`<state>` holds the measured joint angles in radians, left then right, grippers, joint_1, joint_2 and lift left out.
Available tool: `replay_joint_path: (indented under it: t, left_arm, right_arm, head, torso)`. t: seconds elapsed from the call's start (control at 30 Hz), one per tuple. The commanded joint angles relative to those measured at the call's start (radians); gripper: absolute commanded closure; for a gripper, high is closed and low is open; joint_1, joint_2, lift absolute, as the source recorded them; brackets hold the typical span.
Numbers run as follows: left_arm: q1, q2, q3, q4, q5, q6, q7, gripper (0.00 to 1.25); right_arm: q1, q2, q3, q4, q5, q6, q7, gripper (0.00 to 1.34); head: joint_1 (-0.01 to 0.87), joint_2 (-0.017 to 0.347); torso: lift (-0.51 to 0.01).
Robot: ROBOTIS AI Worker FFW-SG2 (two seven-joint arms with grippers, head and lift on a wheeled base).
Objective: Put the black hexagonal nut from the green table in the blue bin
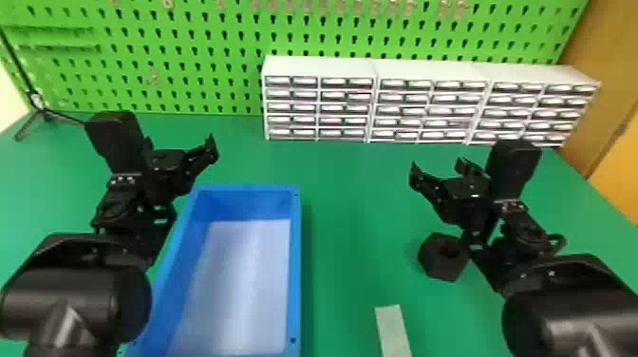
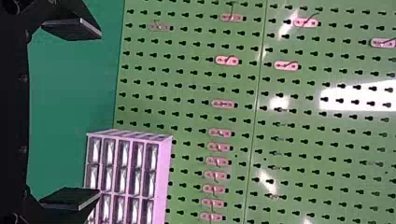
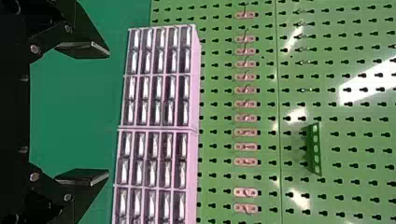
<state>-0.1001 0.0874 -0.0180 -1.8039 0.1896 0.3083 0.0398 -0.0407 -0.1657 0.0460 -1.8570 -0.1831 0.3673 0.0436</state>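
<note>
We see the black hexagonal nut (image 1: 433,267) lying on the green table (image 1: 353,190), to the right of the blue bin (image 1: 295,266) and well apart from it. The nut sits just beside the right arm in the head view, its dark hole showing.

We find the left gripper (image 1: 180,143) above the table, near the far left corner of the bin, with its arm covering part of the bin's left edge. In the left wrist view, its two flat fingers (image 2: 74,29) stand wide apart with nothing between them.

We find the right gripper (image 1: 437,168) farther from the camera than the nut and apart from it. Its fingers (image 3: 84,49) are spread wide too, and it holds nothing.

We see a pale strip (image 1: 393,330) on the table, between the bin and the right arm and nearer the camera than the nut. At the back, a row of white drawer cabinets (image 1: 436,71) stands before a green pegboard (image 1: 230,95). A thin black stand (image 1: 35,100) is at the far left.
</note>
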Motion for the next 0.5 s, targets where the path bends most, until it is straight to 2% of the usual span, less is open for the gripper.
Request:
replay_joint_path:
  t: [0.0,0.47]
  left_arm:
    - [0.000,0.000,0.000,0.000,0.001,0.000,0.000,0.10]
    - [-0.001,0.000,-0.002,0.000,0.002,0.000,0.000,0.10]
  right_arm:
    - [-0.001,0.000,0.000,0.001,-0.001,0.004,-0.001,0.37]
    - [0.001,0.000,0.000,-0.001,-0.001,0.005,0.001,0.37]
  head:
    - [0.692,0.008]
    - [0.692,0.008]
  torso:
    - [-0.097]
    - [-0.097]
